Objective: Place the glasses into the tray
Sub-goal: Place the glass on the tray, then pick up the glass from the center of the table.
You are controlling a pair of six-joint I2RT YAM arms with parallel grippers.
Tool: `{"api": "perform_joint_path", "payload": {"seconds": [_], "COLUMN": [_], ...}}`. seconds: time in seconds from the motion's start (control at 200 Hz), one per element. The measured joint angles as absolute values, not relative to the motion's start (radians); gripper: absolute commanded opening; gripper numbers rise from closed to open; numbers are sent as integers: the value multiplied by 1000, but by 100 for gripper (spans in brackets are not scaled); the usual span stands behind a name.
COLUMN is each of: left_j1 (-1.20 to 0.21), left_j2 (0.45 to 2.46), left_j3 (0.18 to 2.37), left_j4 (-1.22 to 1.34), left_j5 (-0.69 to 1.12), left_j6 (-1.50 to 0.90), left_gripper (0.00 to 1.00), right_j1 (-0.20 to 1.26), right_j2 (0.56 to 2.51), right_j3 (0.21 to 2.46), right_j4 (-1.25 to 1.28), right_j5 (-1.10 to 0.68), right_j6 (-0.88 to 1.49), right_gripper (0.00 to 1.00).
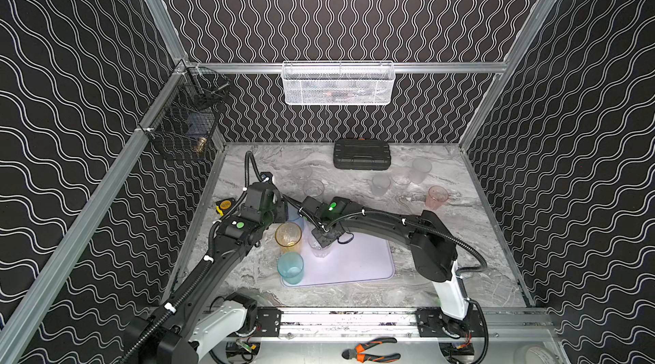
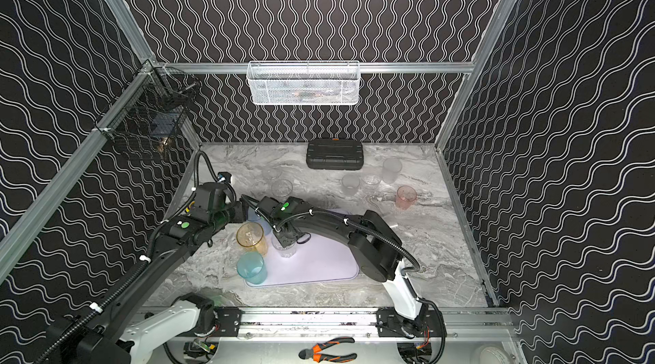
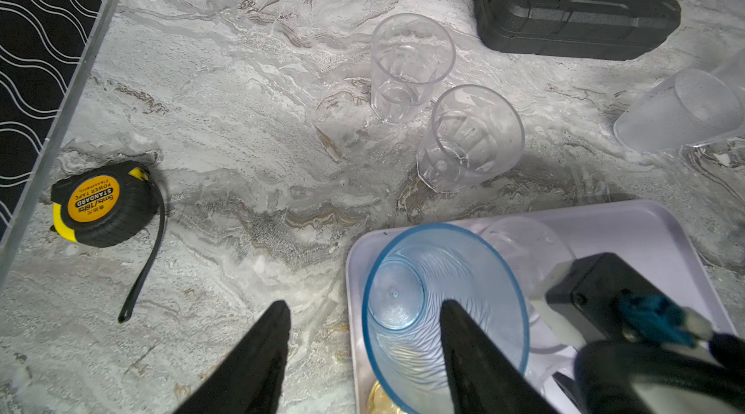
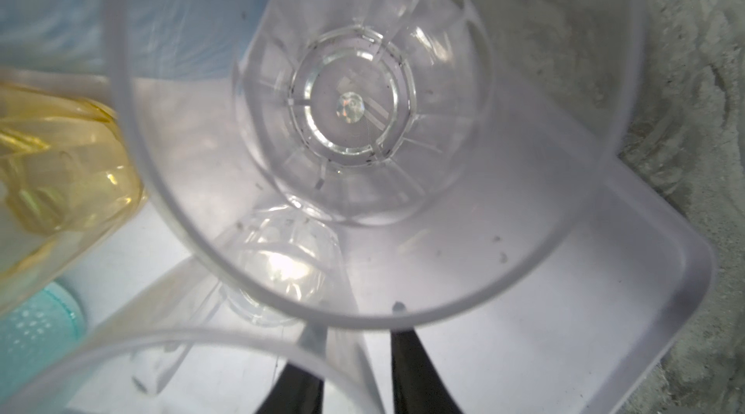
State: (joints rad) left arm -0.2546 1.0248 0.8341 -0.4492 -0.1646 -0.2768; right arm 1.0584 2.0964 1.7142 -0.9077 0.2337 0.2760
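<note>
Glass [image 4: 350, 105] rim between parted right fingers [image 4: 419, 375], wrist view only, left fingers [image 3: 258, 359] spread wide

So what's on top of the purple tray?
The lilac tray holds an amber glass, a teal glass, a blue glass and clear glasses; the right arm covers part, hiding how many.

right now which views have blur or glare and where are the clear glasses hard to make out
Right wrist view: the clear glass fills the frame, its near rim soft, with a bright glare patch on the tray. Left wrist view: sharp; tape measure print readable. Both top views: the clear glasses nearly vanish against the marble table.
</note>
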Motion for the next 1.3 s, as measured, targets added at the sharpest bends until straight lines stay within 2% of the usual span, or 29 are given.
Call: {"api": "perform_joint_path", "payload": {"seconds": [0.22, 0.435, 0.611, 0.886, 1.136, 1.301], "left_j1": [-253, -237, -236, -236, -236, -236], "left_j2": [1039, 1066, 1126, 1172, 1204, 1209], "left_j3": [850, 908, 949, 881, 844, 836], "left_j4": [-446, -441, -402, -224, -156, -144], "left_j5": [-171, -170, -125, 0, 22, 22], "left_j6": [-262, -258, -260, -266, -266, -266], "left_gripper": [64, 64, 64, 65, 65, 65], "right_j1": [1026, 898, 785, 717, 712, 712], "right_j2": [2063, 1988, 1959, 2092, 2231, 2295], "right_j3": [1788, 1837, 1775, 1822, 1918, 1950], "right_j4": [-928, -918, -780, -586, -550, -548], "right_j5": [202, 160, 120, 35, -25, -46], "right_j6": [267, 261, 297, 363, 382, 381], "right_gripper": [42, 46, 51, 60, 57, 50]}}
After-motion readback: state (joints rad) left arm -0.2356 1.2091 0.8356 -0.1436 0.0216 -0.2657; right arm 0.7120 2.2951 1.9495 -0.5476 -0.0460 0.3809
